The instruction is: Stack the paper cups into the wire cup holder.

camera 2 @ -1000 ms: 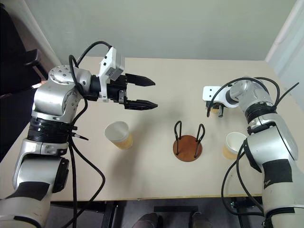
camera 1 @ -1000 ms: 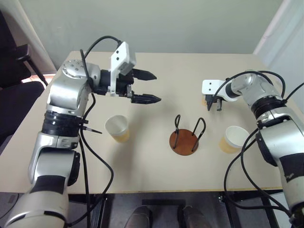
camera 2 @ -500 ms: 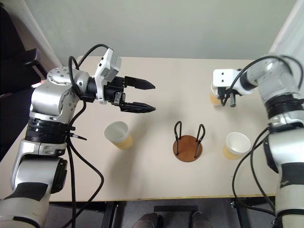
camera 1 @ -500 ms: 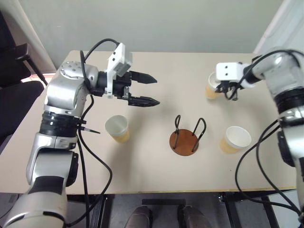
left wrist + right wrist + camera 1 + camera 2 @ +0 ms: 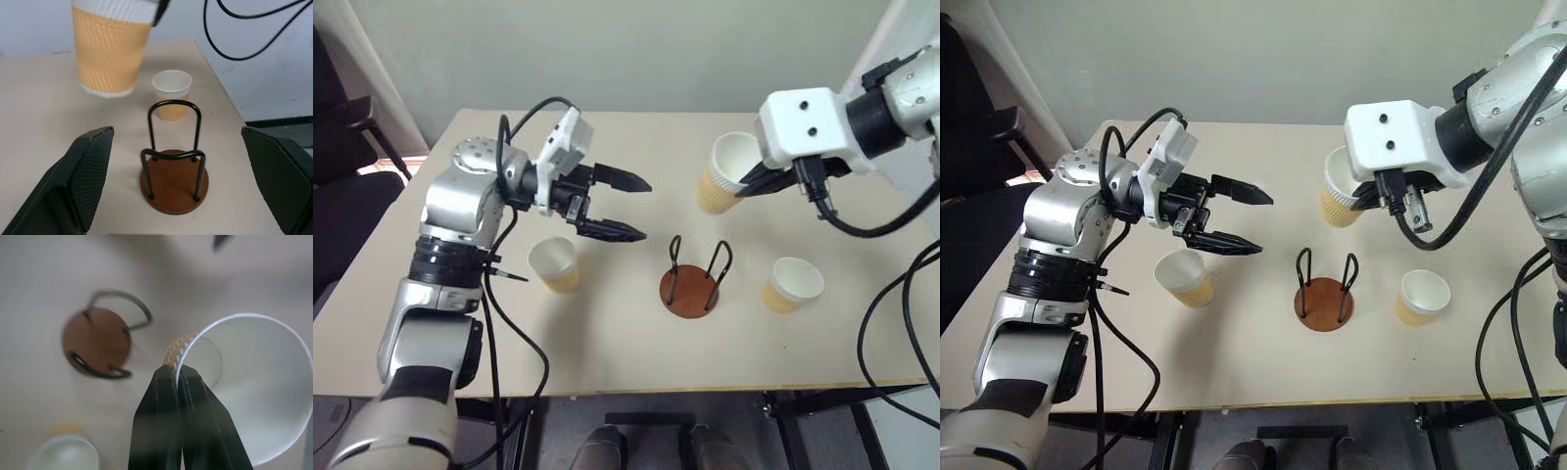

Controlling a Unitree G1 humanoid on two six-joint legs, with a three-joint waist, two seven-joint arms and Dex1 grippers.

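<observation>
tan-orange paper cup (image 5: 726, 172), pinched at its rim by the right gripper (image 5: 178, 377), should centre over the black wire cup holder (image 5: 691, 277) before lowering; left gripper (image 5: 625, 206) gapes empty.

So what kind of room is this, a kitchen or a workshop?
Most likely a plain test room or lab: a bare beige table against a blank wall, a black chair beside it, and only paper cups and a wire cup holder laid out.

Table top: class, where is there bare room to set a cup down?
Free: the near strip of the table in front of the wire cup holder, and the far middle. Crowded: around the holder, flanked by standing paper cups.
</observation>
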